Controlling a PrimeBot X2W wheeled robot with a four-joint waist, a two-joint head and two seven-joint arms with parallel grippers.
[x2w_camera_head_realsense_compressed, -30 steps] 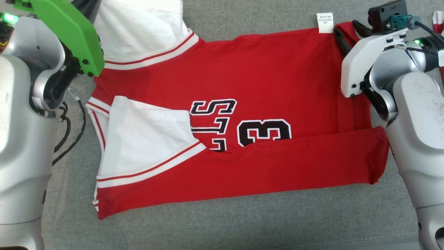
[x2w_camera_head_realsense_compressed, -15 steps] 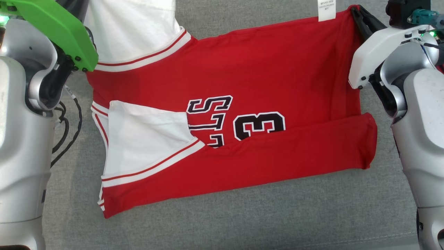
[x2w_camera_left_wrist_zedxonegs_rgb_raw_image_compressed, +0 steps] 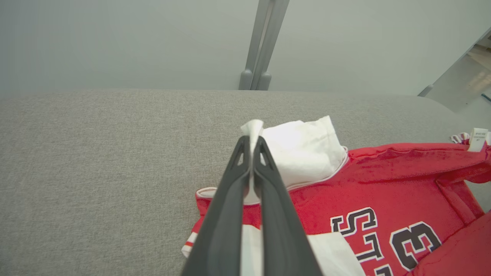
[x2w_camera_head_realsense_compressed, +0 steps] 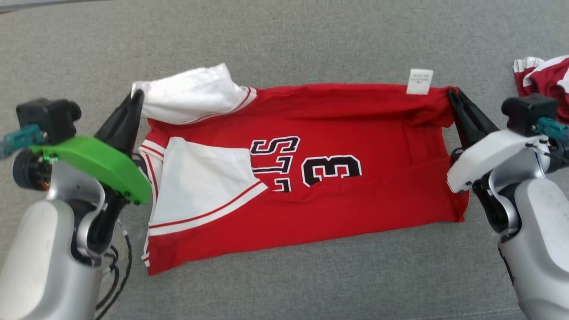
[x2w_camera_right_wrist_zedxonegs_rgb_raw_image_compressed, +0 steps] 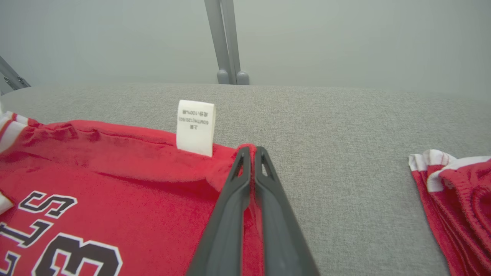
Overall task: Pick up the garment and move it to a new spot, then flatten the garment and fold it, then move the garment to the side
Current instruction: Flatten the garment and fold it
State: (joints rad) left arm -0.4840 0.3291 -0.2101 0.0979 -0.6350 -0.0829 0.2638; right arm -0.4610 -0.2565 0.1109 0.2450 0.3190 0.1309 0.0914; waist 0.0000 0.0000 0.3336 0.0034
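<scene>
The left gripper (x2w_camera_left_wrist_zedxonegs_rgb_raw_image_compressed: 252,141) has its fingers pressed together on the white sleeve (x2w_camera_left_wrist_zedxonegs_rgb_raw_image_compressed: 303,149) of the red jersey (x2w_camera_head_realsense_compressed: 346,133). The right gripper (x2w_camera_right_wrist_zedxonegs_rgb_raw_image_compressed: 252,151) pinches the jersey's red corner beside the care label (x2w_camera_right_wrist_zedxonegs_rgb_raw_image_compressed: 196,127). The jersey lies spread between them on the grey cushion (x2w_camera_head_realsense_compressed: 311,275).

One red-and-white jersey (x2w_camera_head_realsense_compressed: 355,133), one white care label (x2w_camera_head_realsense_compressed: 419,81), one crumpled red-and-white garment (x2w_camera_head_realsense_compressed: 544,78) far right, two grippers: left gripper (x2w_camera_head_realsense_compressed: 137,95), right gripper (x2w_camera_head_realsense_compressed: 453,94).
</scene>
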